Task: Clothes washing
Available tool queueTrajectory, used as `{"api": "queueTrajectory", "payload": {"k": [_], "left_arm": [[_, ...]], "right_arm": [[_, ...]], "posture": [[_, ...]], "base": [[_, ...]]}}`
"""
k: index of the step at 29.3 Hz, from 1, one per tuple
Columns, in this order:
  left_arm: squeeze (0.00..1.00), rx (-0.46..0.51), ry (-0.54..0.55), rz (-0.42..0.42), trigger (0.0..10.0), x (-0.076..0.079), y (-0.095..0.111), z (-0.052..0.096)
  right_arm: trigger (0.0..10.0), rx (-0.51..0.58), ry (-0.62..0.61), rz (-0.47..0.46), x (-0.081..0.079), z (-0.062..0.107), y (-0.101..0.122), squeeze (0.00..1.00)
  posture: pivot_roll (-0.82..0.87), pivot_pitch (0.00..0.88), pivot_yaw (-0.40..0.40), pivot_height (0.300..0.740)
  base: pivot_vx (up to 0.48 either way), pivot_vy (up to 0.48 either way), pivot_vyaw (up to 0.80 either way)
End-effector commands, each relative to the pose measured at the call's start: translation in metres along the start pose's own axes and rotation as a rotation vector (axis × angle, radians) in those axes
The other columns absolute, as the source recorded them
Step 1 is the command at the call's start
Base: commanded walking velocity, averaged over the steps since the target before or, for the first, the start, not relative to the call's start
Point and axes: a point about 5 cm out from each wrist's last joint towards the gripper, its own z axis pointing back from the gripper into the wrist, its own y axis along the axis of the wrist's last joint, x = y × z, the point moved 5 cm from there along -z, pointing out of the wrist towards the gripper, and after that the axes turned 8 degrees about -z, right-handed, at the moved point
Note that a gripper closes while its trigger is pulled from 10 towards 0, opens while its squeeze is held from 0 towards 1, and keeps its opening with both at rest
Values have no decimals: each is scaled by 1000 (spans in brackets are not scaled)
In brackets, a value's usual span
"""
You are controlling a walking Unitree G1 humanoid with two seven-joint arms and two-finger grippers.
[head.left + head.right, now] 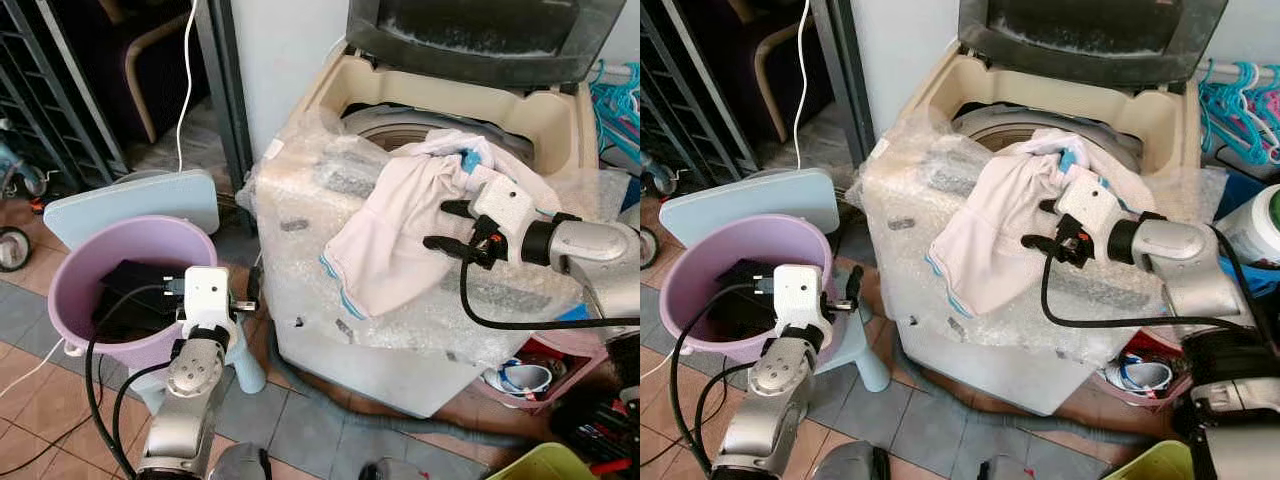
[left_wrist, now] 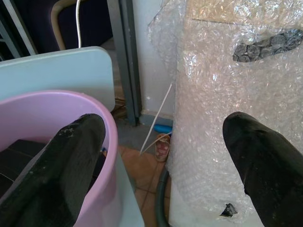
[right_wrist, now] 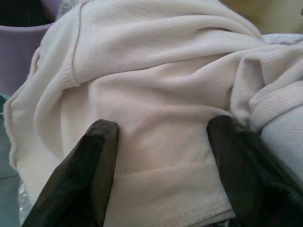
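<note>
The washer (image 1: pixel 400 330) stands lid-up, its cream body wrapped in bubble wrap (image 1: pixel 320 250). Over its front rim hangs a shirt (image 1: pixel 385 245) — white, soft knit with blue trim — its length running from the drum down and toward the robot's left. The right end effector (image 1: pixel 437 226) sits spread open against the shirt's right side, gripping nothing. Lower left, the left end effector (image 2: pixel 165 156) hangs open between washer and pink plastic bucket (image 1: pixel 90 265).

Right pincer (image 1: pixel 436 226) extended, fingers spread, left pincer (image 1: pixel 244 303) low, spread
</note>
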Motion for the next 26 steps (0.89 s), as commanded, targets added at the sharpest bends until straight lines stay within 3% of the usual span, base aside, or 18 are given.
{"api": "queueTrajectory", "payload": {"k": [1,3,4,5,7,8,10,11,14,18,19,20,23,26], "left_arm": [[0,1,6,-17,10000,-1,1,-1],[0,0,8,-16,10000,0,0,-1],[0,0,8,-16,10000,0,0,-1],[0,-1,9,-14,10000,0,0,-1],[0,-1,9,-13,10000,0,0,-1],[0,-2,11,-14,10000,0,0,-1],[0,-2,11,-14,10000,0,0,-1],[0,-3,15,-15,10000,-1,-1,-1],[0,-4,18,-16,10000,-2,-1,-1],[0,-4,18,-18,10000,-2,0,-2],[0,-3,17,-18,10000,-2,0,-2],[0,-4,18,-17,10000,-2,0,-1],[0,-4,19,-17,10000,-2,-1,-1],[0,-1,16,-16,10000,-2,0,-2]], "right_arm": [[10000,34,-137,-21,24,2,7,1000],[10000,66,-252,-53,43,3,14,1000],[10000,66,-252,-53,43,3,14,1000],[10000,92,-408,-77,69,11,21,1000],[10000,119,-530,-99,88,20,26,1000],[10000,146,-653,-121,107,32,32,1000],[10000,155,-688,-130,112,36,33,1000],[10000,209,-779,-164,126,49,42,988],[10000,304,-875,-217,139,63,58,973],[10000,405,-787,-218,133,60,77,945],[10000,412,-745,-215,129,56,80,431],[10000,425,-589,-203,112,45,83,4],[10000,390,-376,-103,79,32,78,0],[10000,365,-303,-86,57,23,64,0]], "posture": [[15,15,2,740],[15,15,2,740],[15,15,2,740],[16,15,0,740],[17,16,0,740],[18,16,0,740],[18,16,0,740],[18,16,0,740],[17,16,1,740],[19,18,1,740],[18,18,2,740],[17,18,3,740],[15,18,2,740],[11,19,7,740]], "base": [[0,0,0],[0,0,0],[0,0,0],[0,0,0],[0,0,0],[0,0,0],[0,0,0],[0,0,0],[0,0,0],[0,0,0],[0,0,0],[0,0,0],[0,0,0],[0,0,0]]}}
